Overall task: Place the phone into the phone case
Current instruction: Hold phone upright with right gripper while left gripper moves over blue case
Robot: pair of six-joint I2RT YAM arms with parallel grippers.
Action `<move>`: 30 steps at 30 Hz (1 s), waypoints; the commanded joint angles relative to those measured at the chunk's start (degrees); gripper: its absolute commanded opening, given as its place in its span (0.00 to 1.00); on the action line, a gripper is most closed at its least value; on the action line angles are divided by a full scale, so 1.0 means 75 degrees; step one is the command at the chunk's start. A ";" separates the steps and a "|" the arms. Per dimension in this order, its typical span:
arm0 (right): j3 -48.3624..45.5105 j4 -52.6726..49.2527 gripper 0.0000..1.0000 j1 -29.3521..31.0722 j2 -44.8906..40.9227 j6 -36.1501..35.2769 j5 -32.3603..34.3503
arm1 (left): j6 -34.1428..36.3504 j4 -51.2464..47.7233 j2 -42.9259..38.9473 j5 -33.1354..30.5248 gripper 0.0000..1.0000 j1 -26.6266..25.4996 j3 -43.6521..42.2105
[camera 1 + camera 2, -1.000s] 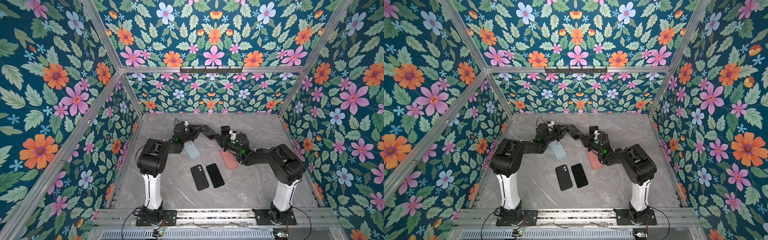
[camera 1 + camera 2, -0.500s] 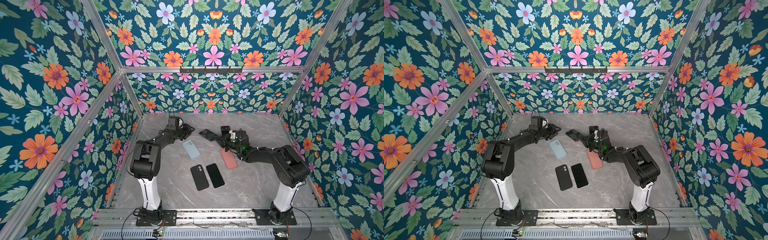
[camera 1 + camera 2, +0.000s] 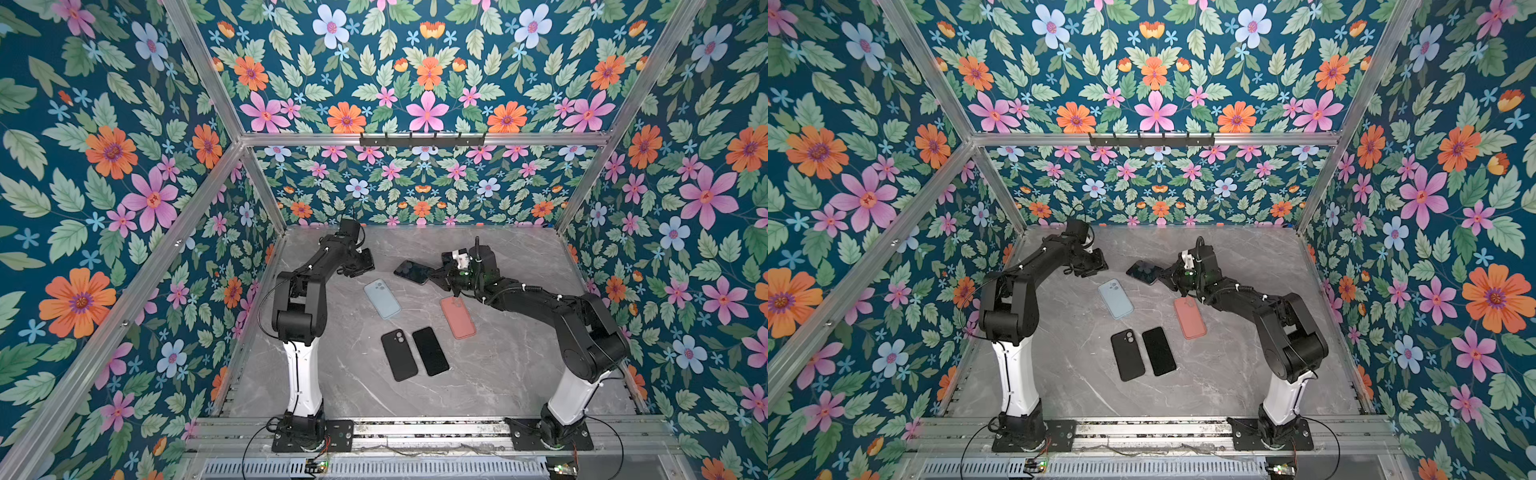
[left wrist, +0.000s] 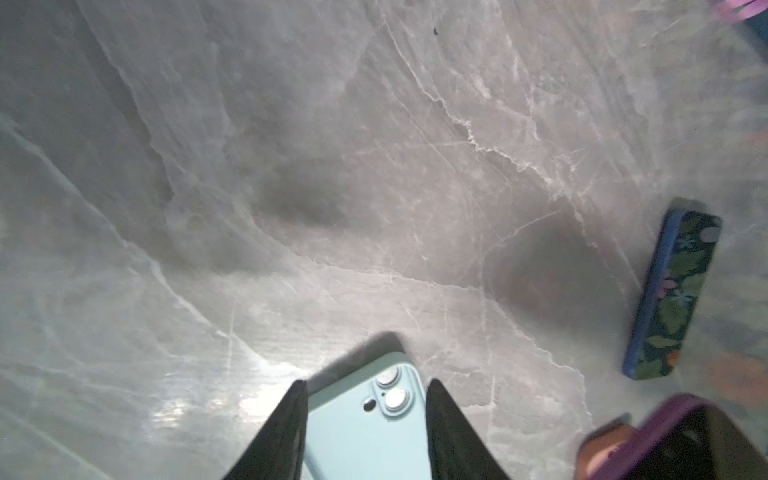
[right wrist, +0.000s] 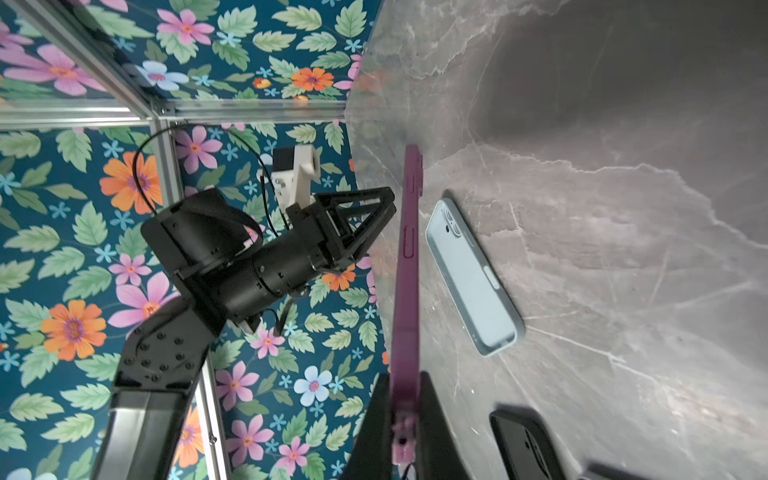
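By my read the main step is done or nearly done. The phone (image 3: 410, 272) shows its dark glossy face inside a purple case (image 5: 409, 249), and a purple rim edges it in the left wrist view. I cannot tell from here whether every corner is snapped home. What remains, I judge, is a check on the fit and setting it down on the table (image 3: 498, 374).

My right claw (image 5: 401, 395) is clamped tight on one short end of the purple case, fingers on its flat faces, with the rest sticking out toward the left arm. The phone hangs over the back middle of the table, beyond the salmon case (image 3: 458, 318). It looks clear of the surface, though I cannot judge its tilt. The right arm lies low and stretched out from its base, forearm running toward the back middle.

My left claw (image 4: 366, 386) is partly open and holds nothing. Between its fingers I see only the blue case (image 3: 382, 298) lying on the table below. The left arm is folded at the elbow and reaches to the back left, with the claw just behind the blue case's lens end and apart from the phone.

Nearer me, a black case (image 3: 399, 355) and a black phone (image 3: 430, 351) lie side by side, not joined.
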 commanded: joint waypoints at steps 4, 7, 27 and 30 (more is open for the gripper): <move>0.0370 -0.1685 0.00 0.0010 -0.0384 -0.1702 -0.0277 | 0.1057 -0.1210 0.0281 -0.0916 0.50 -0.0007 0.0632; 0.0391 -0.1859 0.00 0.0007 -0.0443 -0.1899 -0.0223 | 0.1341 -0.1697 0.0620 -0.0942 0.50 -0.0078 0.1045; 0.0514 -0.2036 0.00 0.0022 -0.0289 -0.2074 -0.0322 | 0.2123 -0.2434 0.1218 -0.1424 0.44 -0.0651 0.1443; 0.0520 -0.2070 0.00 0.0028 -0.0290 -0.2092 -0.0310 | 0.2115 -0.2427 0.1256 -0.1416 0.41 -0.0664 0.1421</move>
